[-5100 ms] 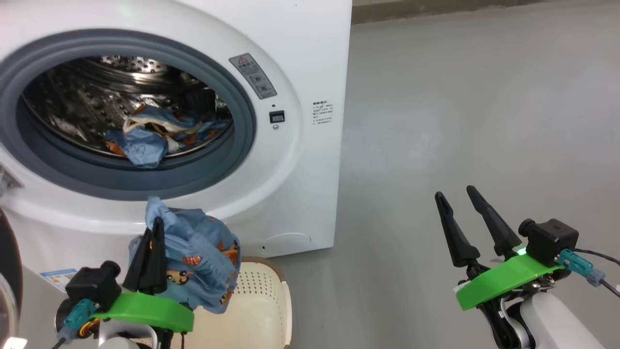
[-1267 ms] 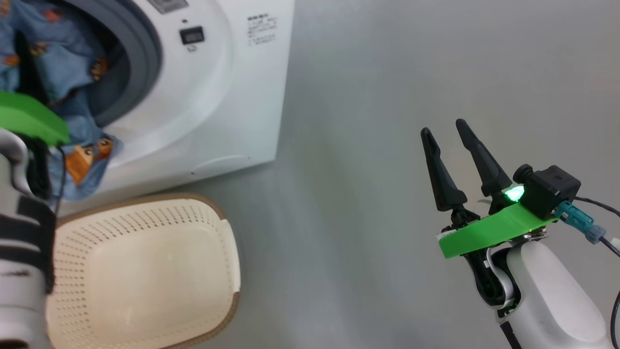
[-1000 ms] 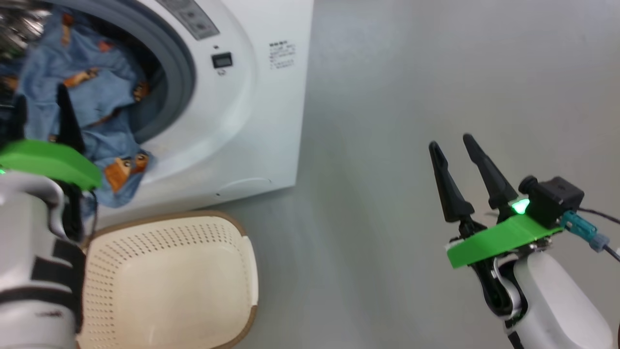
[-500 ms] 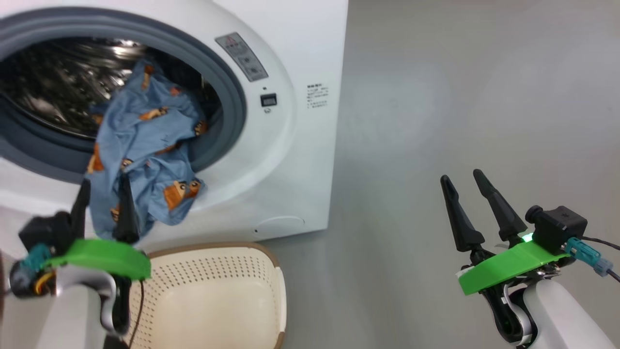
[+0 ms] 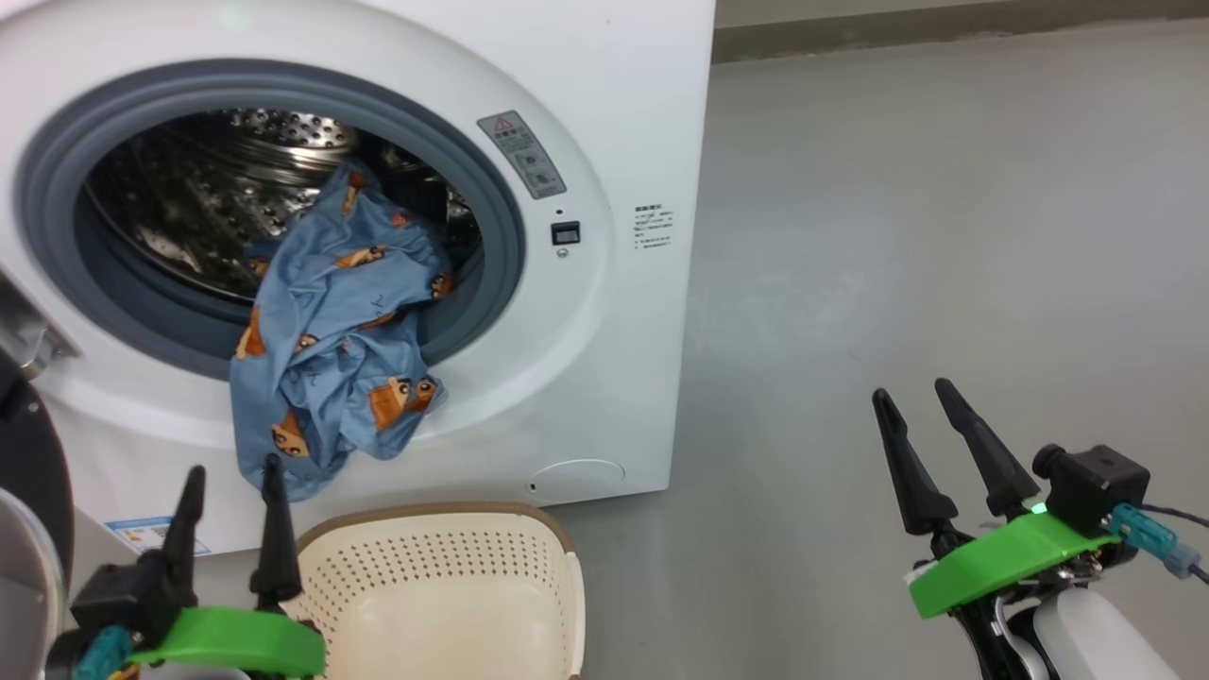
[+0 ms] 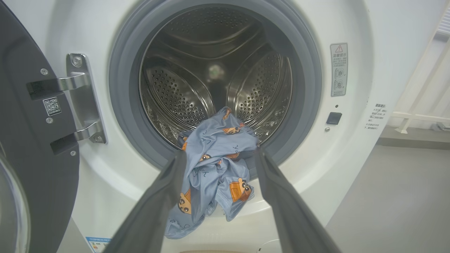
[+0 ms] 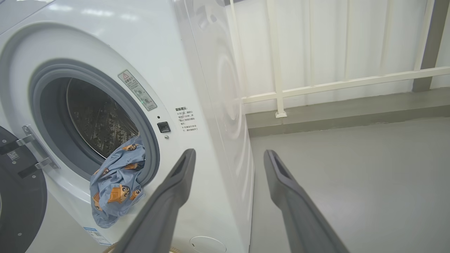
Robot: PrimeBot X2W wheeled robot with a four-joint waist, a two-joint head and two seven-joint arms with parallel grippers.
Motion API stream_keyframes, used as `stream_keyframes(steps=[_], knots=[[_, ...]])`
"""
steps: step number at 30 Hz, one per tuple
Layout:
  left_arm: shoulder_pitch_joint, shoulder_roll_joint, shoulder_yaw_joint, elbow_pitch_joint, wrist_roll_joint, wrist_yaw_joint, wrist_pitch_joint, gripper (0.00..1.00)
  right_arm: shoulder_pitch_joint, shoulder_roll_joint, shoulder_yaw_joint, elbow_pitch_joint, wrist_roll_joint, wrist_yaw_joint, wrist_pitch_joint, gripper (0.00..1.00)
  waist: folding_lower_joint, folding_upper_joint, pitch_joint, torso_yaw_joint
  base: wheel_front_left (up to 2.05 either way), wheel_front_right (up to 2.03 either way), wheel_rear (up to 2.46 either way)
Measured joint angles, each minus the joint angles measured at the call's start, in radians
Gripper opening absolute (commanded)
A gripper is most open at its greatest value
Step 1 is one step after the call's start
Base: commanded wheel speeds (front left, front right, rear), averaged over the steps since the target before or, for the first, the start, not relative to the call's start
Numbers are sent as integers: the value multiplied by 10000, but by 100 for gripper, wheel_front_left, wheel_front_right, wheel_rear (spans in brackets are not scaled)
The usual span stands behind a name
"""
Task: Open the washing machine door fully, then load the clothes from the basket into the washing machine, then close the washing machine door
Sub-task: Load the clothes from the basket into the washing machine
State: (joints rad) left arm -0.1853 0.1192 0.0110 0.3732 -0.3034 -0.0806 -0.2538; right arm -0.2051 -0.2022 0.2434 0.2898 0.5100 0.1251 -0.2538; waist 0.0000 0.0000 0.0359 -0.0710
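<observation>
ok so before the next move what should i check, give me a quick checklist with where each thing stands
1. washing machine door swung aside, opening unblocked: ok.
2. basket emptied: ok in the part that shows; its near end is cut off.
3. clothes wholly inside the drum: not ok; a garment hangs over the grey ring and down the front.
4. left gripper free: ok; open, empty, just below the hanging garment.
5. right gripper free: ok; open, empty, over the floor.
6. Safe to shut the door: not ok; the hanging fabric would likely get trapped.
</observation>
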Motion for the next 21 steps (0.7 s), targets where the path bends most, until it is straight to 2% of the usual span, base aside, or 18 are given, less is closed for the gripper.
stream_keyframes(steps=[7, 21], knots=[[630, -128, -88, -754, -4, 201, 182, 100, 151, -167, -109, 23, 0, 0, 0, 100, 0, 0, -175, 175, 0, 0, 0], [872, -155, -180, -1099, -90, 378, 265, 100, 146, -219, 42, 165, 0, 0, 0, 100, 0, 0, -195, 86, 0, 0, 0]])
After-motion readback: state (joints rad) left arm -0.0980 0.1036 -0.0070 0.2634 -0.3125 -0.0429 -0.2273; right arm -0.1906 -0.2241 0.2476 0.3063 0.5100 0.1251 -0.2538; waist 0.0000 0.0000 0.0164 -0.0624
